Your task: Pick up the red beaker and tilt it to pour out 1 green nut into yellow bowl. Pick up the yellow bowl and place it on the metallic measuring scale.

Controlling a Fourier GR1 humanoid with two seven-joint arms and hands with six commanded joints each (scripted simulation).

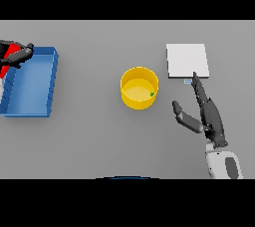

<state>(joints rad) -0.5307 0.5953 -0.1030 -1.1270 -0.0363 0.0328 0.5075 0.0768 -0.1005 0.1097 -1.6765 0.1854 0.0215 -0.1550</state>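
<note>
The yellow bowl (pixel 139 87) stands upright in the middle of the table, with one small green nut (pixel 152 93) inside near its right wall. The metallic scale (pixel 187 60), a pale square plate, lies to the bowl's upper right. My right hand (pixel 211 119) rests open to the right of the bowl, fingers straight and pointing up toward the scale's front edge, thumb spread toward the bowl, touching neither. At the far left edge my left hand (pixel 19 55) is shut on the red beaker (pixel 11 54), held over the blue tray's left rim and partly cut off.
A blue rectangular tray (pixel 31 82) sits at the left side of the grey table. A small light tag (pixel 188 81) shows at the scale's front edge.
</note>
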